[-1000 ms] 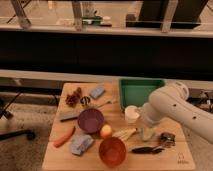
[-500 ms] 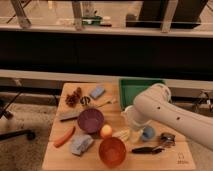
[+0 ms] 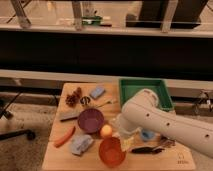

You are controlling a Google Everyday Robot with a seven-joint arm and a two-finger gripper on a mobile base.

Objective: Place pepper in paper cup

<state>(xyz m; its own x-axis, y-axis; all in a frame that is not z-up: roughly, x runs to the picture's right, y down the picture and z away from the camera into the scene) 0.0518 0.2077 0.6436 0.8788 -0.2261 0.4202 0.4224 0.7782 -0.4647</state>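
The pepper, long and orange-red, lies on the wooden table at the front left, left of the purple bowl. My white arm reaches in from the right across the middle of the table. The gripper hangs well above the table at the arm's left end, beside the round yellow-orange fruit and well to the right of the pepper. The paper cup is hidden behind the arm.
A green tray stands at the back right. An orange bowl, a blue cup, a blue-grey cloth, a black tool, a blue sponge and a reddish cluster lie around.
My arm has swung left over the table and come closer to the camera. It now covers the paper cup that showed in front of the green tray.
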